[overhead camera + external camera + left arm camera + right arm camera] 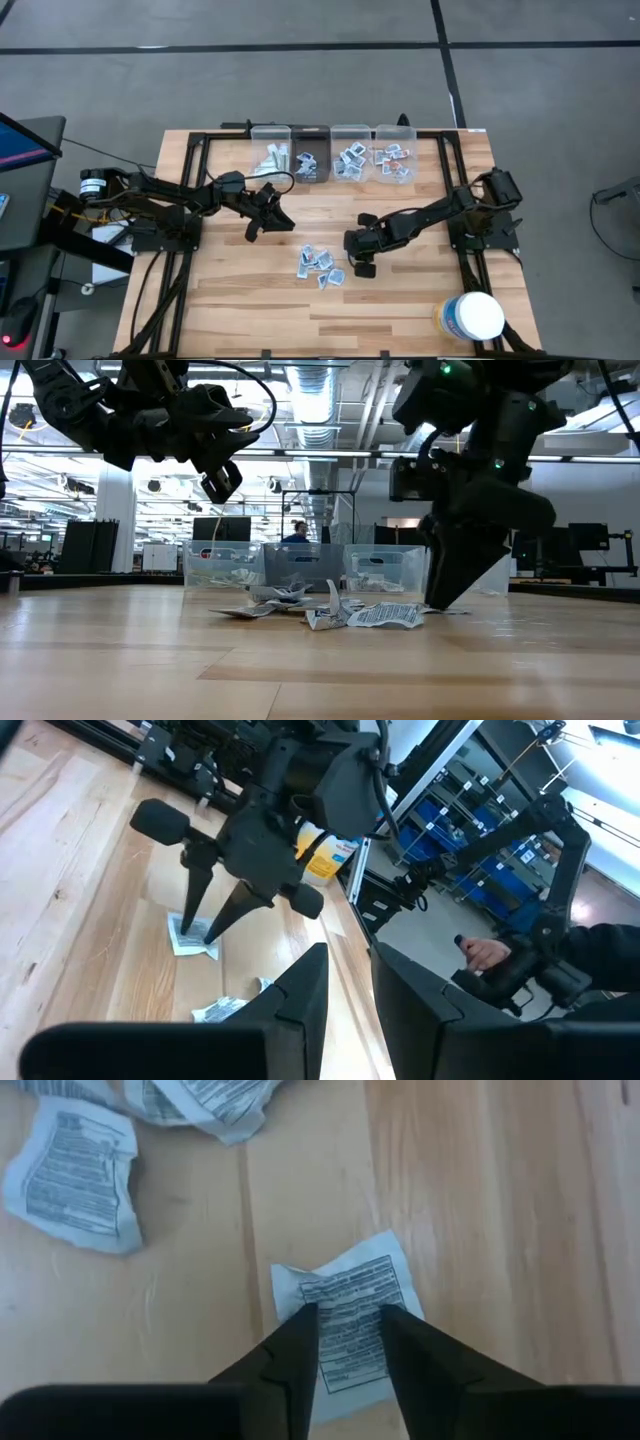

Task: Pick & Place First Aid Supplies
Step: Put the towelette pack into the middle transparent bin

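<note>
Several first aid supplies, small white printed packets, lie flat in a loose pile (320,263) on the wooden table near its middle. One packet (350,1280) lies apart at the pile's right side. My right gripper (347,1312) points steeply down over it, open, its two fingertips (303,1320) standing over the packet's printed face. My left gripper (270,215) hangs left of the pile, well above the table and about level. It is open by a narrow gap (350,1010) with nothing between the fingers. My right gripper comes at the lone packet from above, slanting down, with its open fingertips (190,928) down at the packet's upper face (350,1295). The packet lies flat on the table. Whether the tips touch it I cannot tell.
Several clear bins (350,132) stand in a row at the table's far edge, with packets inside. A large white tub with a yellow label (472,315) stands at the near right corner. A person's hand (485,952) shows beyond the table.
</note>
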